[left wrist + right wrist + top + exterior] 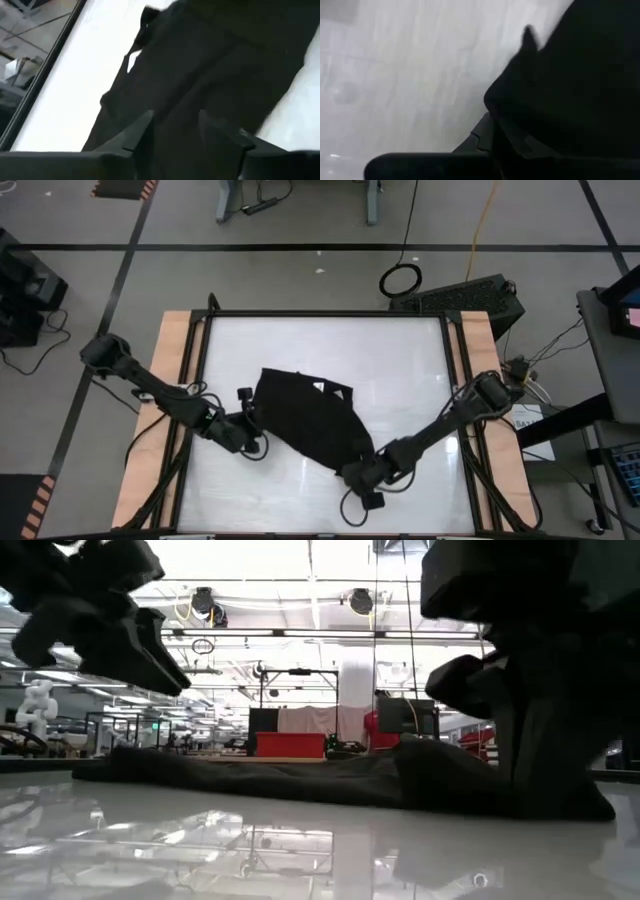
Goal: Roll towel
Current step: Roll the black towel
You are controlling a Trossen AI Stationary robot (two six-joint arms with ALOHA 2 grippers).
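One black towel [305, 420] lies crumpled on the white table [400, 360], at the centre of the high view and a little below it, with two tools at its edges. Nearest the lower edge of that frame, the right tool [352, 473] sits at the towel's lower right corner, touching the cloth. In the right wrist view the towel [570, 85] fills the right side and covers the fingers; only a dark edge of one finger [480, 137] shows at the bottom centre, but this tool is clenched. In the low view the right arm stands as a dark mass at the right of the frame, down on the towel [300, 778].

Farther up, at centre left of the high view, the left tool [250, 418] is just beside the towel's left edge. Its wrist view shows two fingers [137, 135] spread apart, released, with the towel [215, 75] just ahead of them and behind the gap; contact cannot be told. A small white patch [318, 387] shows at the towel's upper edge, too small to identify
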